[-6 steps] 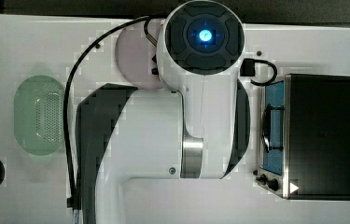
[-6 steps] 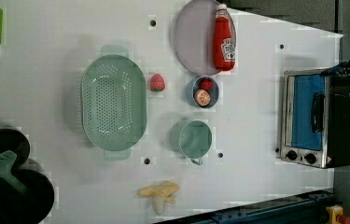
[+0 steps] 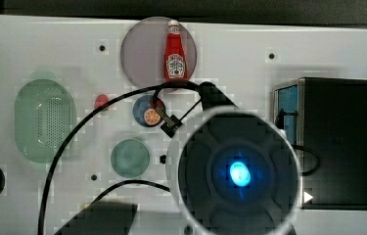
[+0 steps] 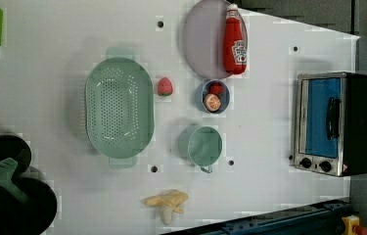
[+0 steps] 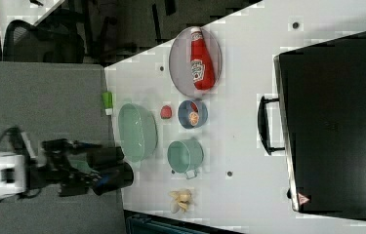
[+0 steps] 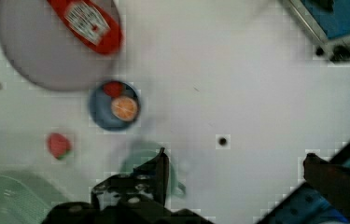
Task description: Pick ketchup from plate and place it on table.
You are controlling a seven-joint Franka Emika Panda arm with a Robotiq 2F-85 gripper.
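The ketchup, a slim red bottle with a white cap, lies flat on the right half of the pale lilac plate at the table's far edge. It also lies there in the left view as ketchup on plate, and in the right view as ketchup on plate. In the wrist view my gripper hangs open above the bare table, nothing between its fingers. Ketchup and plate lie well away from it. My arm's round end looms large in the top view.
A blue dish with an orange slice sits just below the plate. A strawberry, a green colander, a teal cup and a banana are nearby. A toaster oven stands at the left view's right, black pans at its lower left.
In the top view my arm's round end has swung from beside the plate to the lower right and looms larger, uncovering the ketchup and plate. The objects have not moved.
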